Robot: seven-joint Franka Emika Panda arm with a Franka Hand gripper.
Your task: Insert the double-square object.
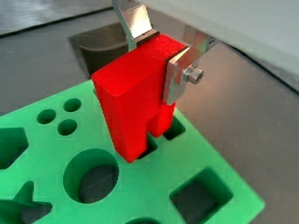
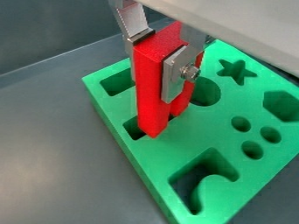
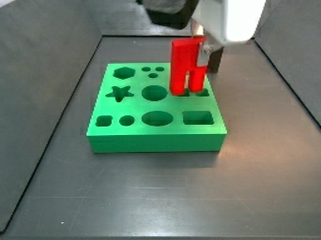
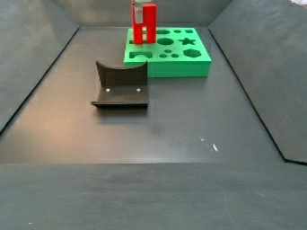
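The double-square object (image 1: 126,105) is a bright red peg held upright. My gripper (image 1: 158,52) is shut on its upper part, one silver finger on each side, as both wrist views show (image 2: 156,52). The peg's (image 2: 155,87) lower end hovers just above a cut-out midway along one edge of the green block (image 2: 146,168). In a side view the peg (image 3: 186,66) is above the block's (image 3: 150,139) right edge with the gripper (image 3: 193,47) on it. In another side view the peg (image 4: 143,22) is above the block's (image 4: 180,68) left part.
The green block (image 1: 152,188) has several other cut-outs, among them a star (image 3: 120,94), round holes (image 3: 154,93) and a square (image 3: 200,118). The dark fixture (image 4: 120,85) stands on the floor in front of the block. Sloping grey walls (image 4: 36,81) enclose the floor.
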